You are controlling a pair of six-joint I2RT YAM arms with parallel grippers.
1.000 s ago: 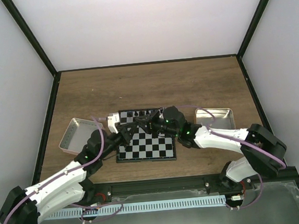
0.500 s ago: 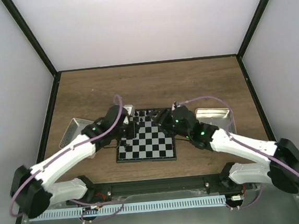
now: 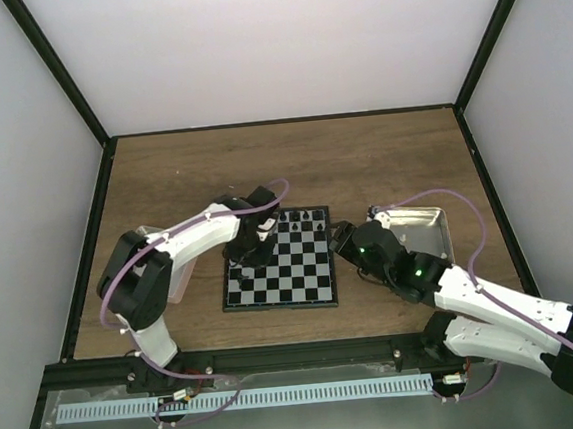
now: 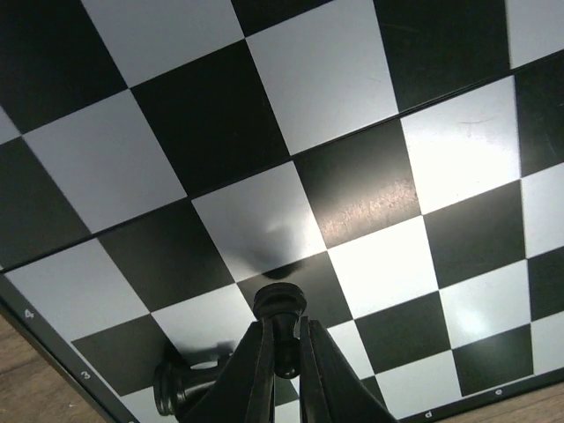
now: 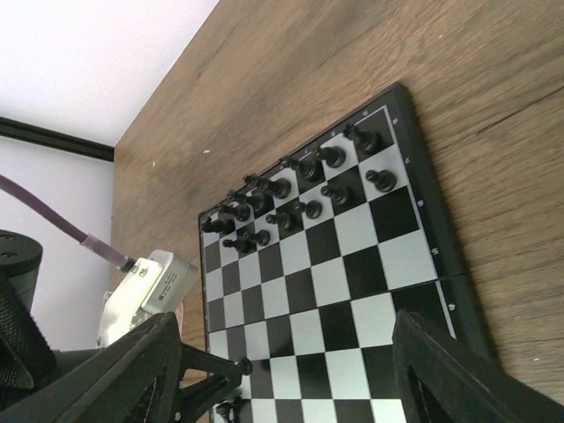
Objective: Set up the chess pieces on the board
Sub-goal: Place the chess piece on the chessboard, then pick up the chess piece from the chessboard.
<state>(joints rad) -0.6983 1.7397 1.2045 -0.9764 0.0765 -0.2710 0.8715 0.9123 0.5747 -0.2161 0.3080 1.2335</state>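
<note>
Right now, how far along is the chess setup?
Partly done: about a dozen black pieces stand on far rows of the board. In hand: the left gripper pinches a black pawn over the board; the right gripper is open, empty. Left: the white set, none on the board.

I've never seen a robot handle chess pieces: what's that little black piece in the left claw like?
It is a black pawn, glossy like plastic, with a round head above a narrow collar. The left gripper is shut on it, two dark fingers pinching its body so its wide base pokes out. It hangs above the chessboard near its left edge; whether it touches the board cannot be told.
</note>
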